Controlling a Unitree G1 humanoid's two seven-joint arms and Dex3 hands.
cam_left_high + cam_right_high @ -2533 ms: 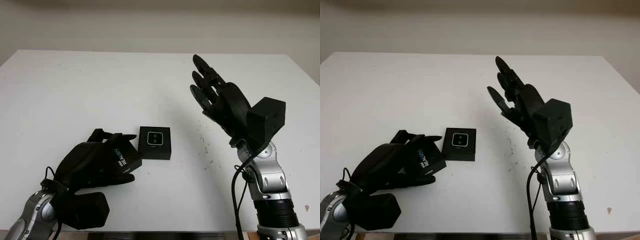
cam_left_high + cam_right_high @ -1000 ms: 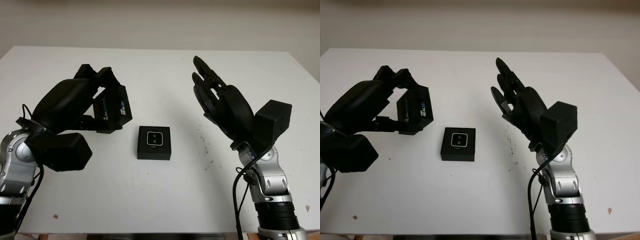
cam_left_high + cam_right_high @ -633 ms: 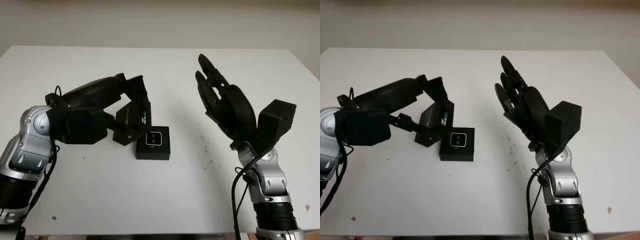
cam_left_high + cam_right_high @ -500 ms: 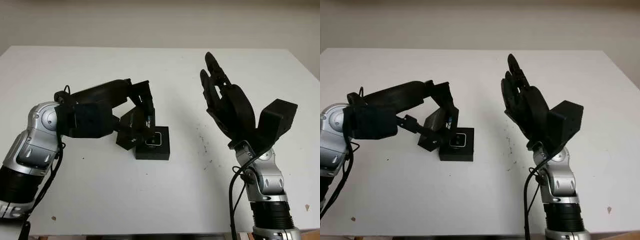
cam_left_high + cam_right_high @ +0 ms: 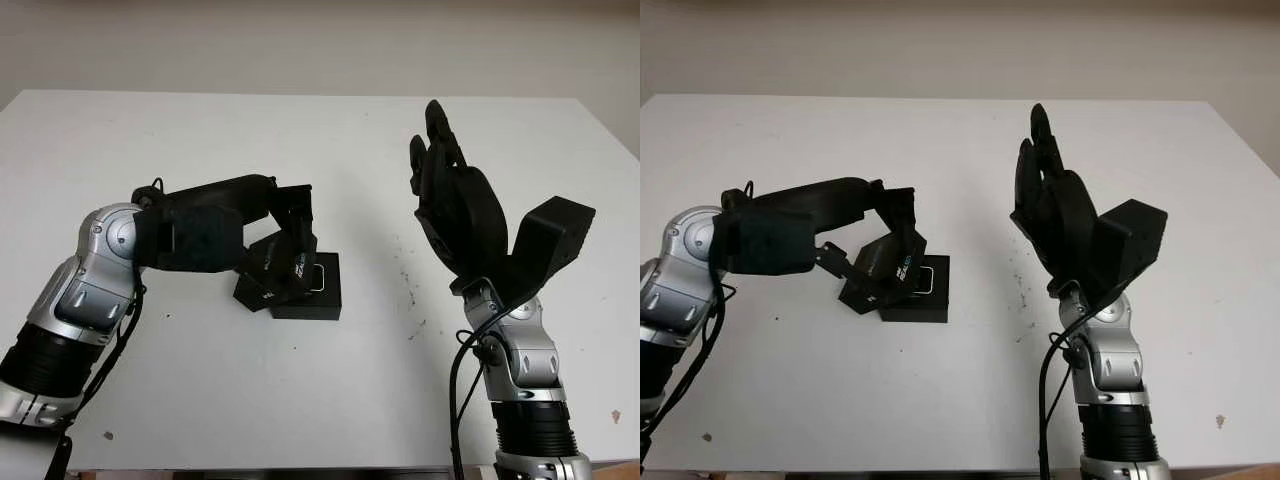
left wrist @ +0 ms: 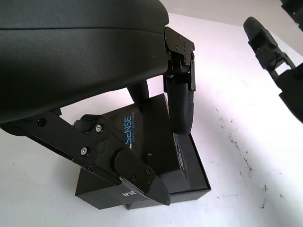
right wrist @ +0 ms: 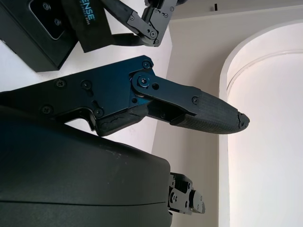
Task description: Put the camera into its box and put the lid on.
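One step remains, by the look of it: the camera point(image 5: 316, 277) already sits in its box point(image 5: 312, 296) on the white table point(image 5: 200, 150), and the left hand point(image 5: 285, 235) grips the printed lid point(image 5: 883, 270), tilted over the box's left half, not yet seated. Right of the box, the right hand point(image 5: 445, 190) hangs raised and open, clear of the lid's path.
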